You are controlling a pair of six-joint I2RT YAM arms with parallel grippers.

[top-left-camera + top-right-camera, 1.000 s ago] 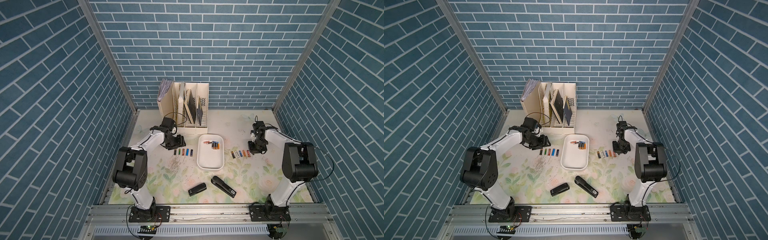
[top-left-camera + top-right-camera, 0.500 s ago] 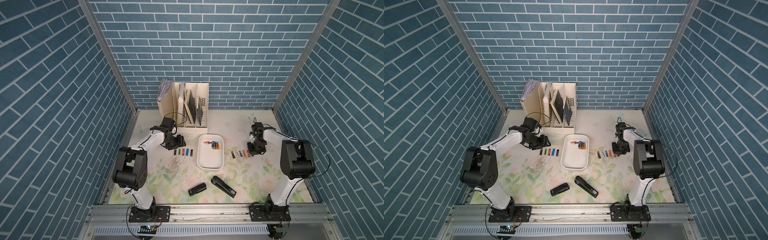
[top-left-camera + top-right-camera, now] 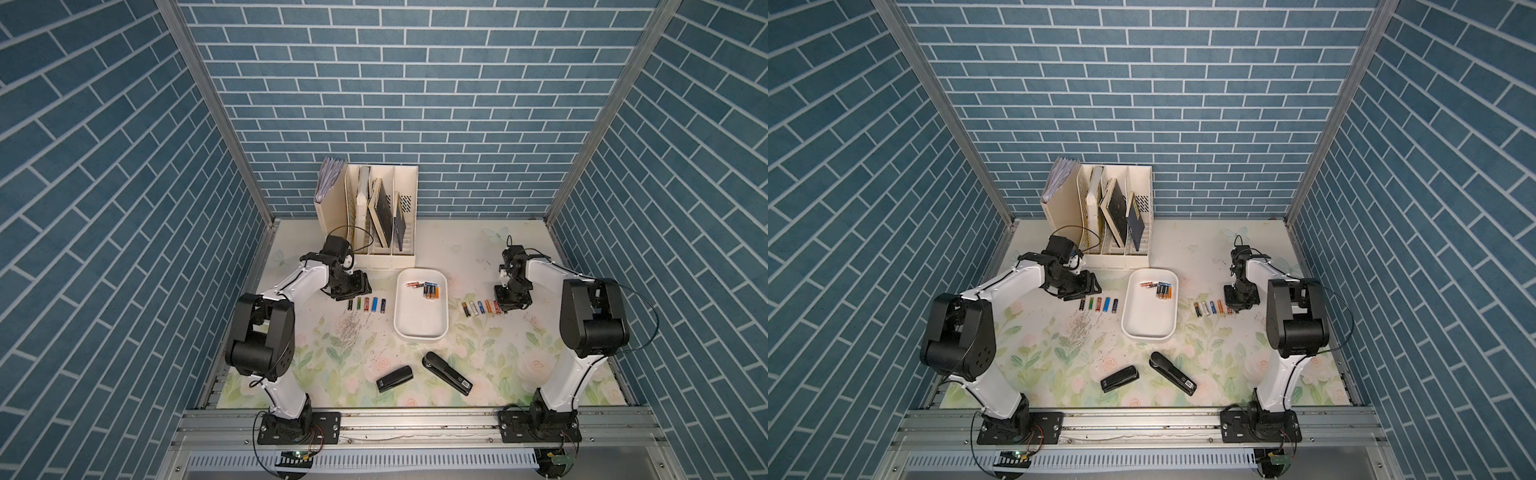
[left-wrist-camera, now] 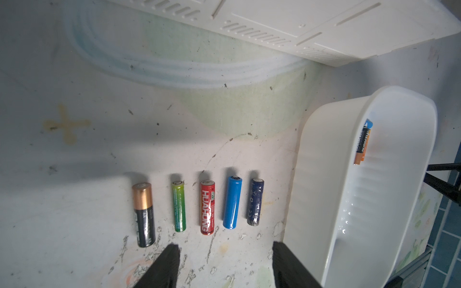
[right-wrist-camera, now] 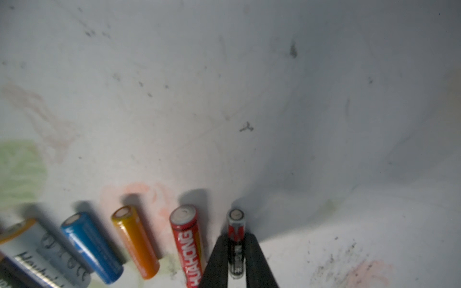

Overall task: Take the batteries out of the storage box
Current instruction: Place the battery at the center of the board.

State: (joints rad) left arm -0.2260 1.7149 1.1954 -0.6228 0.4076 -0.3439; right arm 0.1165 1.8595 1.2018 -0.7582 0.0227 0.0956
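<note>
The white storage box [image 3: 419, 328] [image 3: 1148, 324] lies mid-table with several batteries [image 3: 428, 289] [image 3: 1160, 289] at its far end. A row of batteries [image 3: 368, 304] lies left of it, another row [image 3: 478, 307] to its right. My left gripper [image 4: 224, 249] hovers open over the mat by the left row, its fingers empty, the box's wall [image 4: 324, 174] beside it. My right gripper [image 5: 236, 239] is down at the right row's outer end, its fingers [image 5: 219, 259] pressed on both sides of a slim black-and-red battery [image 5: 235, 224] that lies on the mat.
A cream file holder [image 3: 370, 216] with books stands at the back, close behind my left arm. Two black staplers [image 3: 395, 378] [image 3: 446, 372] lie near the front edge. A scatter of specks and worn marks lies on the mat left of the box.
The right arm's elbow has shifted a little while its gripper stayed at the end of the right row. The left arm has not moved.
</note>
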